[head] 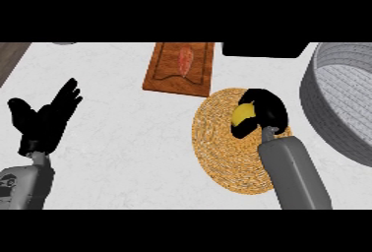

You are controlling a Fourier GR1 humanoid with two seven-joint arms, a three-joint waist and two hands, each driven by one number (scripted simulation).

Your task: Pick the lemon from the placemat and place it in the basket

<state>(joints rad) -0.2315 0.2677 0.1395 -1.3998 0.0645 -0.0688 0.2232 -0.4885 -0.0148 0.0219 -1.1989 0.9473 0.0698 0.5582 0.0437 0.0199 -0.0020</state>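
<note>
Lemon (243, 114) clasped by right hand (269, 109), over placemat (218, 147)

Counter (123, 147): placemat (225, 157) right of centre, toward the near side. Lemon (243, 114) on the placemat's far part, right hand (267, 109) curled round it. Basket (327, 113) just right of the placemat, apart from it. Board (163, 78) beyond the placemat, slightly left, with a food piece (187, 60) on it. Left hand (45, 123) at the left edge, fingers up.
</note>
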